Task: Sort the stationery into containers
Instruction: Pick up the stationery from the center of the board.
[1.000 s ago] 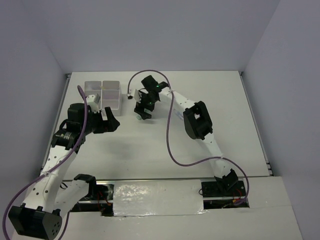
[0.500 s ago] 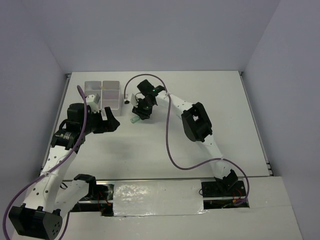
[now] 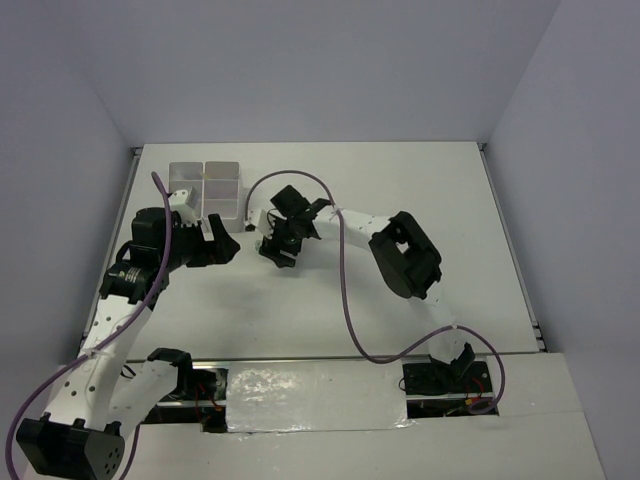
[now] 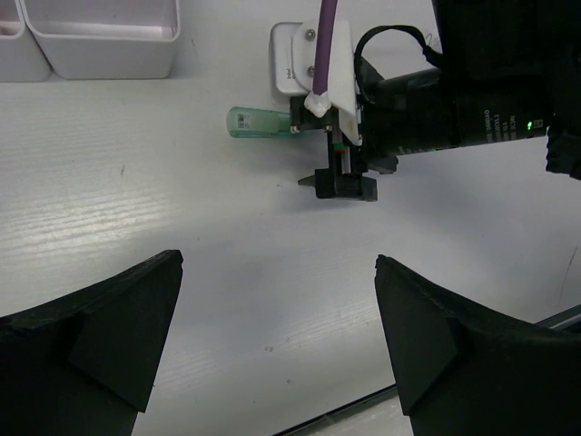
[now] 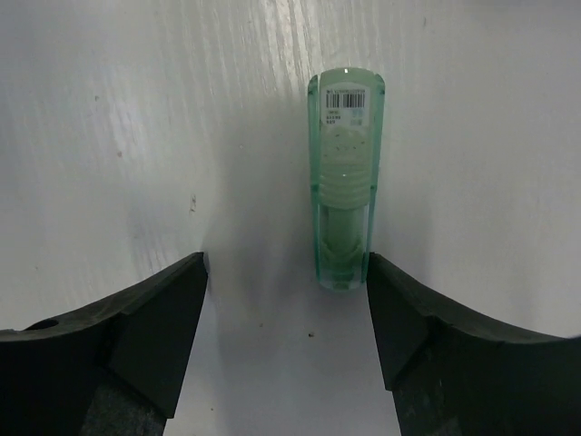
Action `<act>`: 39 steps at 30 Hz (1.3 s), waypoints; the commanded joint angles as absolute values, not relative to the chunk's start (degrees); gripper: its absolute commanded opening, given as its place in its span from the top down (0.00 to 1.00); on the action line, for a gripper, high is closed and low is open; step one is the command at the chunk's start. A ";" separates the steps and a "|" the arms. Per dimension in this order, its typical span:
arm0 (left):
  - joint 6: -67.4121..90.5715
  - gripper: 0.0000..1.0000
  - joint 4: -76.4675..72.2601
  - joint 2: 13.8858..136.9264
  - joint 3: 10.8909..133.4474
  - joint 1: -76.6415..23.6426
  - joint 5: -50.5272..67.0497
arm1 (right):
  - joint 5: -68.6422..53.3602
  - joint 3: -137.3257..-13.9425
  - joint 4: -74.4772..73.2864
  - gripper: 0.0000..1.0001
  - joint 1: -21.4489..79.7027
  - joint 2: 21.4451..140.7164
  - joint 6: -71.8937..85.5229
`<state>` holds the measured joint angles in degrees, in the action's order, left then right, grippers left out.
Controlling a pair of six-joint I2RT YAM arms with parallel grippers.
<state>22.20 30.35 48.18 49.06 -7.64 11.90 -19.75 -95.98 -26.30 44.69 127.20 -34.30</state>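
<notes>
Near the containers (image 3: 205,188), on the white table (image 3: 430,190), a green capped stick (image 5: 347,182) lies flat, outside all the compartments. We judge this to be the pick-up step: the right gripper (image 5: 286,277) straddles the stick with jaws apart, the stick close by 1 finger, nothing clamped. The left gripper (image 4: 277,268) hangs wide open and empty. Next we would centre, close, then lift toward a compartment.

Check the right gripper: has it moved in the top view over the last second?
Yes. Judged against the containers, the right gripper has shifted down the picture, toward the near side, and slightly left.
</notes>
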 commanded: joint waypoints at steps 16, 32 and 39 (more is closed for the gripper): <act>20.57 0.01 28.04 47.28 49.04 -7.21 13.18 | -21.97 -109.51 -37.70 0.55 45.79 135.80 -32.70; 36.64 0.01 20.84 43.86 42.12 -7.21 10.54 | -22.60 -66.98 -0.27 1.00 48.07 111.45 -6.17; 45.42 0.01 11.44 42.28 33.58 -7.47 14.41 | -16.53 -61.18 2.28 1.00 50.10 109.96 -0.18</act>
